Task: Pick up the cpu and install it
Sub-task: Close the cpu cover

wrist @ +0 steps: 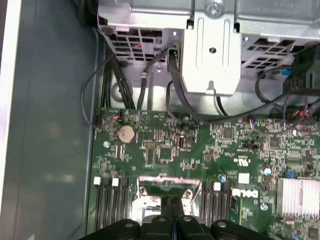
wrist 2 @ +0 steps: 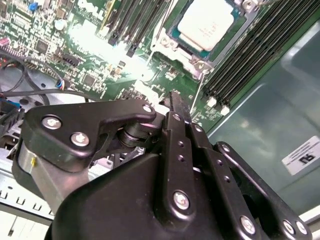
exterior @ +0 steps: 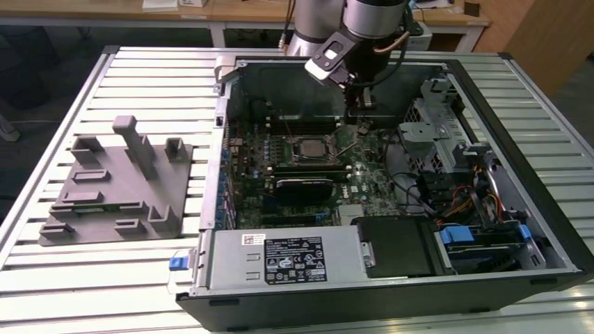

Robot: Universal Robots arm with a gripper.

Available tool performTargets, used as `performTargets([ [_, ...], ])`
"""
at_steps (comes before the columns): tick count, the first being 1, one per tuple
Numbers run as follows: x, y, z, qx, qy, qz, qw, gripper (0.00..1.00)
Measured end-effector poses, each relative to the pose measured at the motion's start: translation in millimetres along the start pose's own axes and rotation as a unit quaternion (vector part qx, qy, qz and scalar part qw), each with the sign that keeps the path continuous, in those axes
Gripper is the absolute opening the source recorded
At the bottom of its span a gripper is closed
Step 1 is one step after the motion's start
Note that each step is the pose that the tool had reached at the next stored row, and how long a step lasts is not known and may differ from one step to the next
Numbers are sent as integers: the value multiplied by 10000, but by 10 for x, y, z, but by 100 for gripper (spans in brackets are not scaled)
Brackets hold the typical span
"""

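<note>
The cpu (wrist 2: 205, 22), a silver square chip with a pale rim, lies flat inside the silver-framed motherboard socket (exterior: 307, 147) in the open computer case. My gripper (exterior: 360, 110) hangs above the board, a little toward the exterior view's right and the back of the socket. It holds nothing. Both wrist views show its black fingers (wrist: 172, 207) pressed together, and the fingertips (wrist 2: 176, 102) stand apart from the chip. In the first wrist view the fingers hide part of the socket's metal frame (wrist: 150, 186).
The grey plastic tray (exterior: 121, 188) with upright posts sits on the slatted table at the exterior view's left. Memory slots (wrist 2: 240, 65), loose cables (wrist: 175, 90) and a metal drive cage (wrist: 210, 45) crowd the case around the socket.
</note>
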State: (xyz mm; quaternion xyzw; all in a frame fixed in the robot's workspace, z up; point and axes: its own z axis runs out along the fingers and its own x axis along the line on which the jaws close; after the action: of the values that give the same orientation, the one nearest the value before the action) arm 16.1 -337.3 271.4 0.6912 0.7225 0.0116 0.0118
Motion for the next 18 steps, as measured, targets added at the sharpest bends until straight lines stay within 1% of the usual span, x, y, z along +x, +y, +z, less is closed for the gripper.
performTargets([
  [4,0,37,9,1,0,0,10000,11],
  [9,-1,122,28,0,0,0,10000,11],
  [18,6,243,88,0,0,0,10000,11],
])
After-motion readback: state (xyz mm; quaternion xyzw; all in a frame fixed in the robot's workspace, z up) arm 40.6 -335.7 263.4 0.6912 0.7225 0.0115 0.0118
